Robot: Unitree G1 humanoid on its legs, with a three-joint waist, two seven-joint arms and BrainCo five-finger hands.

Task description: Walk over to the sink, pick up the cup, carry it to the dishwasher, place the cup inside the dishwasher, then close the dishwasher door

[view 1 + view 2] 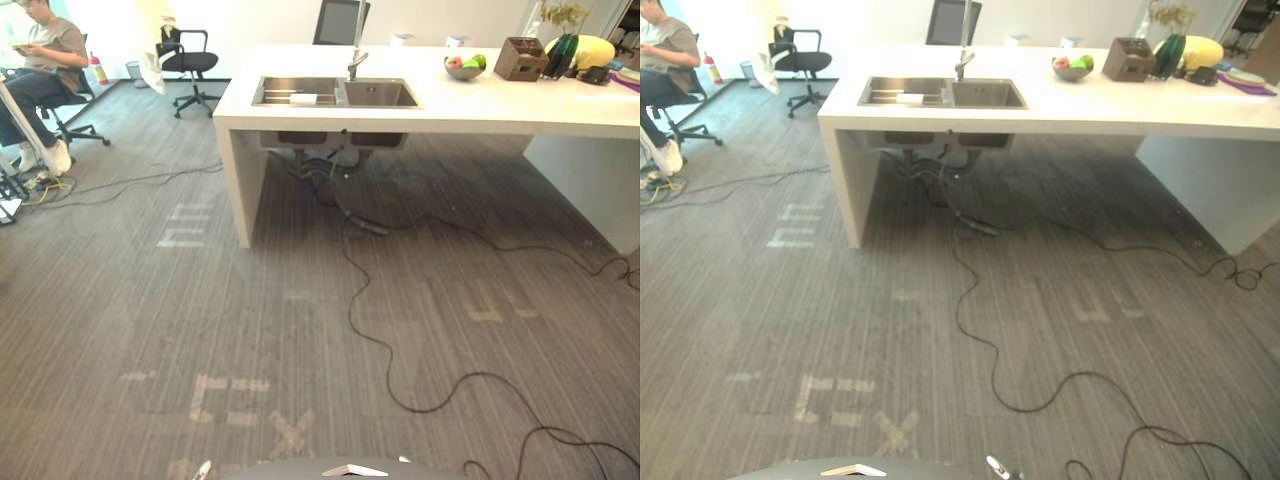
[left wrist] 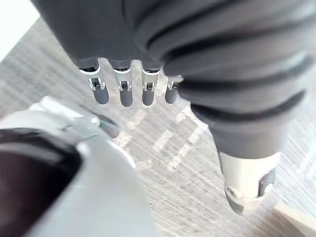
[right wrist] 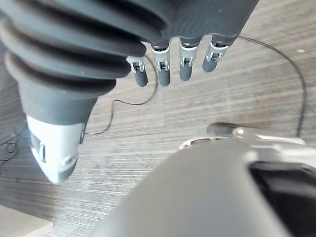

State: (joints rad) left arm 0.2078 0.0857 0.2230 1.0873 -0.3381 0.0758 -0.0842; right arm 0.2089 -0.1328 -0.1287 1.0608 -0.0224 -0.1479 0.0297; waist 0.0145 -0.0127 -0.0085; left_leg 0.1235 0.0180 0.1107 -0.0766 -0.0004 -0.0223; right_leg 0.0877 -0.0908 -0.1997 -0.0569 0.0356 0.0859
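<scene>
Cup is not made out, presumably low in the sink (image 1: 380,95) well ahead of the left hand (image 2: 126,94) and right hand (image 3: 185,69), both empty and uncurled, so the worktop (image 1: 520,100) is best approached squarely before any reach is begun.

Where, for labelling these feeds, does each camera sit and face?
Left eye view: on the head, looking forward and down at the counter with the sink.
Right eye view: beside it, same facing; both share the sink and fruit bowl.
Left wrist view: on the left wrist, along the left hand, fingers straight, toward carpet.
Right wrist view: on the right wrist, along the right hand, fingers straight, toward carpet.
</scene>
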